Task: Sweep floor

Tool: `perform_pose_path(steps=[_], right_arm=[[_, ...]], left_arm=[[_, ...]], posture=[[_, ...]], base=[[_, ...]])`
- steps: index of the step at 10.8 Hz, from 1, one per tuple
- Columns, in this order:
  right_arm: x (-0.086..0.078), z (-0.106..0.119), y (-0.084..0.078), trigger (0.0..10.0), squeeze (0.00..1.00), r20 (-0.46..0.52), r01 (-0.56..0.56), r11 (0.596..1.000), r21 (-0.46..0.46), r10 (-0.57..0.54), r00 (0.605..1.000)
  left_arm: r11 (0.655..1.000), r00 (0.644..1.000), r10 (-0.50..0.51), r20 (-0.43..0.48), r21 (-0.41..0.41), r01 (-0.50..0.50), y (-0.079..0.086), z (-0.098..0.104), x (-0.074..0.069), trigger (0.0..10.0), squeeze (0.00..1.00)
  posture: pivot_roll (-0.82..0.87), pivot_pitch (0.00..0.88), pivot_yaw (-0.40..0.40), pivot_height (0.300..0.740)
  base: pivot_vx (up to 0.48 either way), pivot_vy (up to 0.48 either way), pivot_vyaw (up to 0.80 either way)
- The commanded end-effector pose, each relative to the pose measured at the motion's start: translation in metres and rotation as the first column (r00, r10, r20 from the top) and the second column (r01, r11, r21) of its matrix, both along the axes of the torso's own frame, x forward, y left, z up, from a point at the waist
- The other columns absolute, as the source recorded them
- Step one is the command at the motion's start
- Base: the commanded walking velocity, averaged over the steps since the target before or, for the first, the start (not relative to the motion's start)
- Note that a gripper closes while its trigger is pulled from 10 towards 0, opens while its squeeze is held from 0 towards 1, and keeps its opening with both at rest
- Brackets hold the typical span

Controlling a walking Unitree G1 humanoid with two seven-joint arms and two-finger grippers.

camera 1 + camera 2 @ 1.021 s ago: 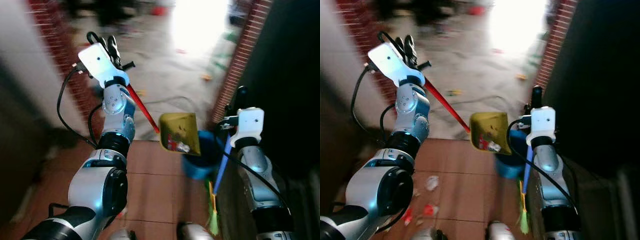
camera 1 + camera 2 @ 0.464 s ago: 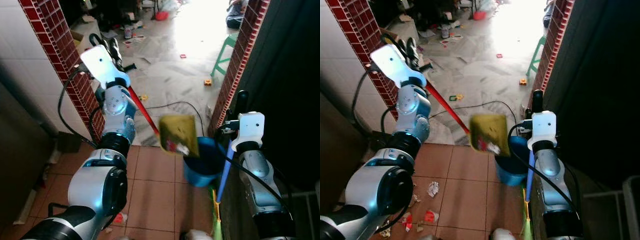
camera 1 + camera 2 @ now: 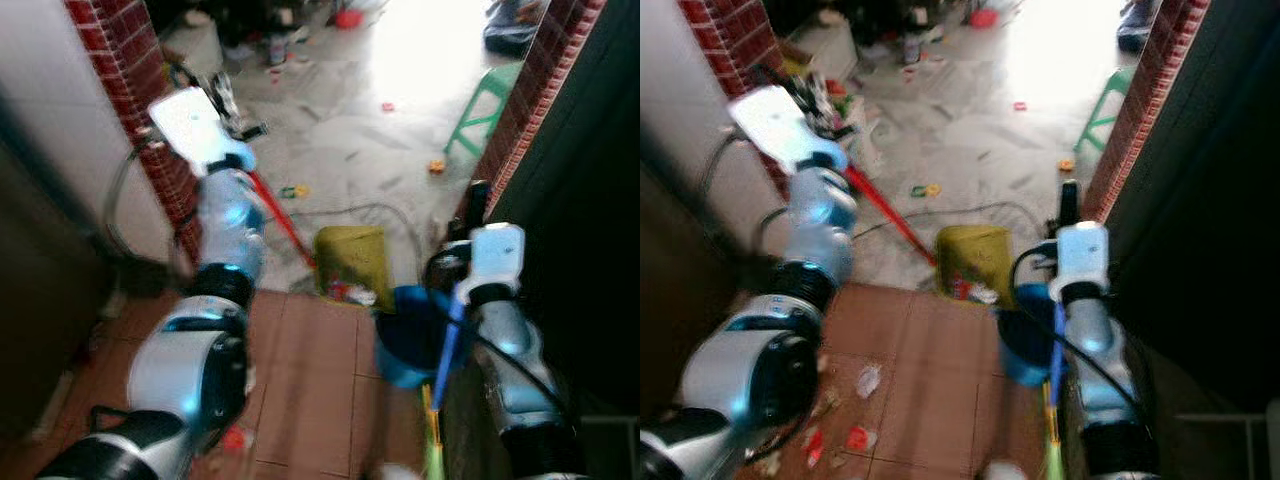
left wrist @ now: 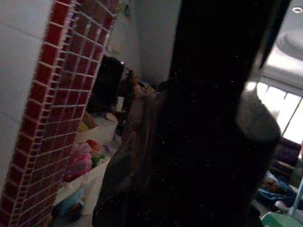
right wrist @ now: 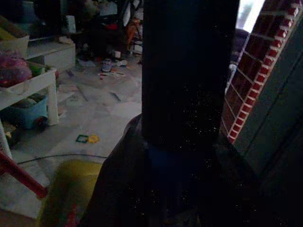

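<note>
My left gripper [image 3: 218, 88] is raised high beside the brick pillar, shut on the red handle [image 3: 280, 218] of a yellow dustpan [image 3: 350, 260]. The pan hangs tilted just left of a blue bucket [image 3: 410, 338], with bits of litter [image 3: 350, 292] at its lower lip. My right gripper [image 3: 478, 198] is shut on the blue handle [image 3: 446, 345] of a broom. The broom's green bristles [image 3: 432, 458] point down by the dark wall. In the right wrist view the blue handle [image 5: 177, 163] runs between the dark fingers, with the dustpan [image 5: 71, 189] below.
Scraps of litter [image 3: 866, 380] lie on the brown tiles at lower left. A red brick pillar [image 3: 115, 50] stands on the left and a dark wall [image 3: 590, 200] on the right. A green stool [image 3: 488, 100], a cable [image 3: 350, 210] and small toys sit on the pale floor beyond.
The whole picture has shifted and blurred, so the camera moved. Both grips are unchanged, and the dustpan still hangs beside the blue bucket.
</note>
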State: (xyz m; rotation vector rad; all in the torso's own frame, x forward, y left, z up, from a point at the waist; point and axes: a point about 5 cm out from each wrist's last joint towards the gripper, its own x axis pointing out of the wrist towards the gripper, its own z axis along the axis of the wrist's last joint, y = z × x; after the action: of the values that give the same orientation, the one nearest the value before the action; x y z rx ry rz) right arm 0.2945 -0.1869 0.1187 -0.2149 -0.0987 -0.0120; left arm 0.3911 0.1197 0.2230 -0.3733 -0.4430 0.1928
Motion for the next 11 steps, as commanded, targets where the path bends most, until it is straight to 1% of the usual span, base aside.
perform_pose_path(steps=[1,2,3,6,7,8,10,11], right_arm=[[0.002,0.011,-0.005,10.0,0.0,0.037,0.012,1.0,-0.018,-0.011,0.999],[0.002,0.011,-0.005,10.0,0.0,0.037,0.01,1.0,-0.018,-0.009,0.999],[0.002,0.011,-0.005,10.0,0.0,0.038,0.009,1.0,-0.021,-0.008,0.999],[0.004,0.012,-0.007,10.0,0.0,0.037,0.01,1.0,-0.029,-0.009,0.999],[0.004,0.012,-0.008,10.0,0.0,0.036,0.012,0.999,-0.031,-0.011,0.999],[0.005,0.012,-0.009,10.0,0.0,0.035,0.012,0.999,-0.036,-0.011,0.999],[0.004,0.012,-0.011,10.0,0.0,0.034,0.013,0.999,-0.039,-0.012,0.999],[0.004,0.013,-0.011,10.0,0.0,0.034,0.013,0.999,-0.04,-0.012,0.999]], left_arm=[[1.0,0.994,-0.019,0.11,-0.012,0.02,-0.011,0.024,-0.002,10.0,0.0],[1.0,0.993,-0.023,0.111,-0.012,0.025,-0.012,0.024,-0.002,10.0,0.0],[1.0,0.993,-0.024,0.113,-0.014,0.026,-0.012,0.024,-0.002,10.0,0.0],[0.999,0.993,-0.034,0.117,-0.028,0.038,-0.012,0.024,-0.002,10.0,0.0],[0.998,0.991,-0.059,0.12,-0.023,0.062,-0.015,0.024,-0.003,10.0,0.0],[0.992,0.984,-0.121,0.132,-0.012,0.124,-0.021,0.024,-0.003,10.0,0.0],[0.985,0.977,-0.172,0.13,0.028,0.169,-0.026,0.022,-0.005,10.0,0.0],[0.978,0.97,-0.199,0.137,0.096,0.187,-0.03,0.022,-0.007,10.0,0.0]], posture=[[-0.17,0.011,0.057,0.74],[-0.17,0.01,0.055,0.74],[-0.17,0.01,0.055,0.74],[-0.17,0.013,0.051,0.74],[-0.17,0.014,0.05,0.74],[-0.17,0.014,0.047,0.74],[-0.17,0.013,0.047,0.74],[-0.17,0.012,0.048,0.74]], base=[[0.274,-0.39,-0.8],[0.27,-0.394,-0.41],[0.285,-0.382,0.0],[0.0,0.0,0.0],[0.0,0.0,0.0],[0.0,0.0,0.0],[0.0,0.0,0.0],[0.0,0.0,0.0]])
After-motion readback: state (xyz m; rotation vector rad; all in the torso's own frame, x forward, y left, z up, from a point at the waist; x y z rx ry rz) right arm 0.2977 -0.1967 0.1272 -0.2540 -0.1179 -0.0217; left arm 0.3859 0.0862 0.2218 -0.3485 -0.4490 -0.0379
